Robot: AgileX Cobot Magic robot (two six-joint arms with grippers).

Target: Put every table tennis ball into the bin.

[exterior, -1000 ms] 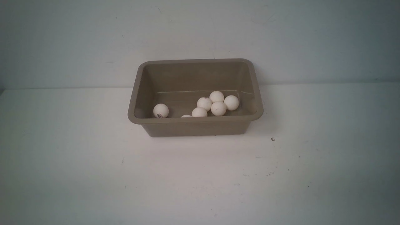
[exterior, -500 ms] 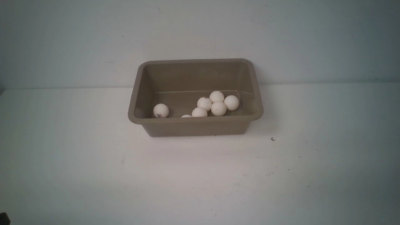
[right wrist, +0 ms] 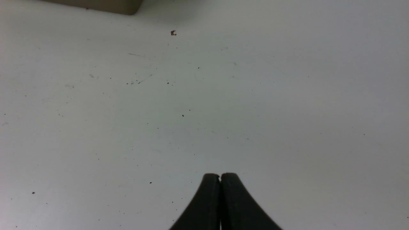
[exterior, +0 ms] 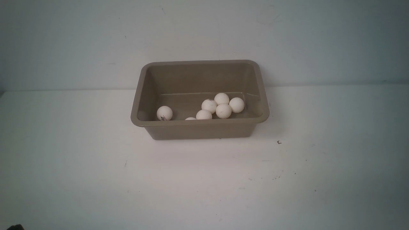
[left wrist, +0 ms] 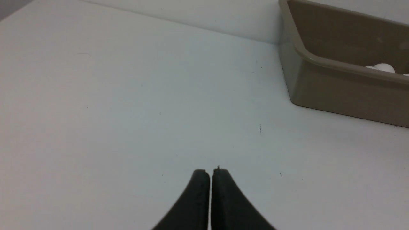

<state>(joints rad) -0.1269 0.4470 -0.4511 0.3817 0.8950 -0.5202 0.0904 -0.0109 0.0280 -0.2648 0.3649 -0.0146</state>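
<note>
A taupe bin (exterior: 198, 129) stands at the back middle of the white table, against the wall. Several cream-white table tennis balls lie inside it: one alone at its left (exterior: 164, 113), a cluster toward its right (exterior: 223, 111), and one just peeking over the near rim (exterior: 190, 118). In the left wrist view the bin's corner (left wrist: 319, 92) shows, with ball tops (left wrist: 384, 67) over its rim. My left gripper (left wrist: 211, 171) is shut, empty, over bare table short of the bin. My right gripper (right wrist: 220, 174) is shut and empty too, with a bin corner (right wrist: 105, 4) far off.
A tiny dark scrap (exterior: 279, 142) lies on the table right of the bin, also in the right wrist view as a scrap (right wrist: 173, 33). Small specks dot the white tabletop (exterior: 204, 185). A dark arm part (exterior: 14, 227) peeks in at the front view's lower left corner.
The dark arm part at the lower left corner of the front view came in and has shifted slightly right. The balls and bin have not moved.
</note>
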